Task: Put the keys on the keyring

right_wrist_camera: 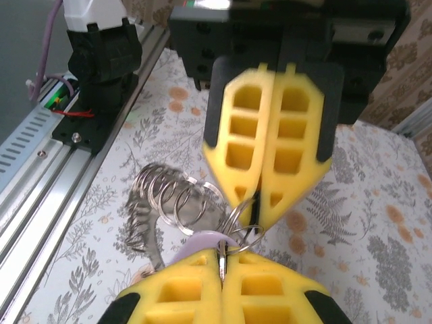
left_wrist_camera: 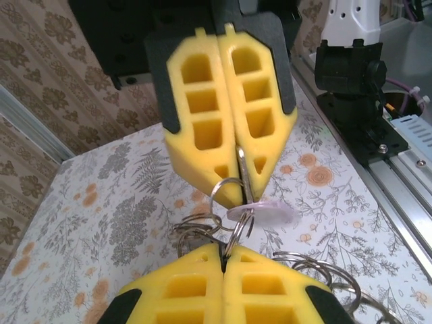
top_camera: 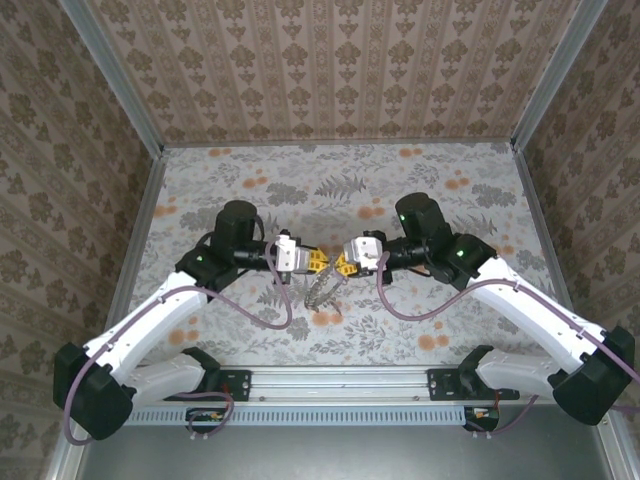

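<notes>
Two grippers meet tip to tip over table [top_camera: 420, 190] centre. Between them, keyring [top_camera: 320, 290]: chain of linked silver wire rings, long axis 1–7 o'clock in top view, lower end trailing toward 7 o'clock. Pale purple piece of keys [left_wrist_camera: 266, 212] lies flat beside both tips, touching rings. Jaws of left gripper [top_camera: 318, 262] closed, pinching one wire ring. Jaws of right gripper [top_camera: 343, 265] closed on thin metal blade joined to purple piece.
</notes>
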Motion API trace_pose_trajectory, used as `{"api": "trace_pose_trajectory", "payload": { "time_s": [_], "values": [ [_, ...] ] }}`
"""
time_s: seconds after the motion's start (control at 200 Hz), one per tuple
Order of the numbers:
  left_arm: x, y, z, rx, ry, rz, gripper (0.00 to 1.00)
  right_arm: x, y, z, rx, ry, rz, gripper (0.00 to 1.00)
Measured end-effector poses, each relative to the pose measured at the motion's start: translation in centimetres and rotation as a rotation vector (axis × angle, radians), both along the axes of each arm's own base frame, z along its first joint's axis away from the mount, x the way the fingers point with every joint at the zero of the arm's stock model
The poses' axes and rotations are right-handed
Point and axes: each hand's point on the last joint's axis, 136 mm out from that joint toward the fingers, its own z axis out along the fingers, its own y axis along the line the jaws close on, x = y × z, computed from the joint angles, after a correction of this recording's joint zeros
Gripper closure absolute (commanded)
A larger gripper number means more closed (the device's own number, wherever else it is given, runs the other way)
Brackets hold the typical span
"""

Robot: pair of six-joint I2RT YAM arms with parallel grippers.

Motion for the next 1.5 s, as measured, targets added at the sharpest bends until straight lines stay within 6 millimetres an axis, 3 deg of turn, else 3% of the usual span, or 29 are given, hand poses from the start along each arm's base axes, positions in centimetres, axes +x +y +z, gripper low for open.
{"api": "trace_pose_trajectory", "payload": {
  "time_s": [0.135, 0.385, 0.575, 0.89, 1.175, 1.5],
  "values": [
    [0.3, 0.2, 0.8, -0.045, 0.013, 0.003, 1.0, 0.1, -0.1, -1.1, -0.005, 0.014, -0.016, 0.98],
    [0.5, 0.3, 1.9, -0.093, 0.06, 0.0, 1.0, 0.5, 0.1, -0.3, 0.044, -0.013, -0.034, 0.91],
    [0.5, 0.2, 2.6, -0.119, 0.074, 0.0, 1.0, 0.4, 0.0, -0.4, 0.054, -0.005, -0.048, 0.75],
    [0.7, 0.1, 3.1, -0.138, 0.078, 0.006, 1.0, 0.0, -1.5, -0.6, 0.07, 0.001, -0.114, 0.7],
    [0.7, 0.1, 3.1, -0.137, 0.085, 0.005, 1.0, 0.2, -2.0, 1.4, 0.149, -0.033, -0.159, 0.71],
    [-0.1, -0.5, 2.9, -0.132, 0.093, -0.021, 1.0, 1.3, -0.6, 2.2, 0.167, -0.019, -0.135, 0.81]
  ]
}}
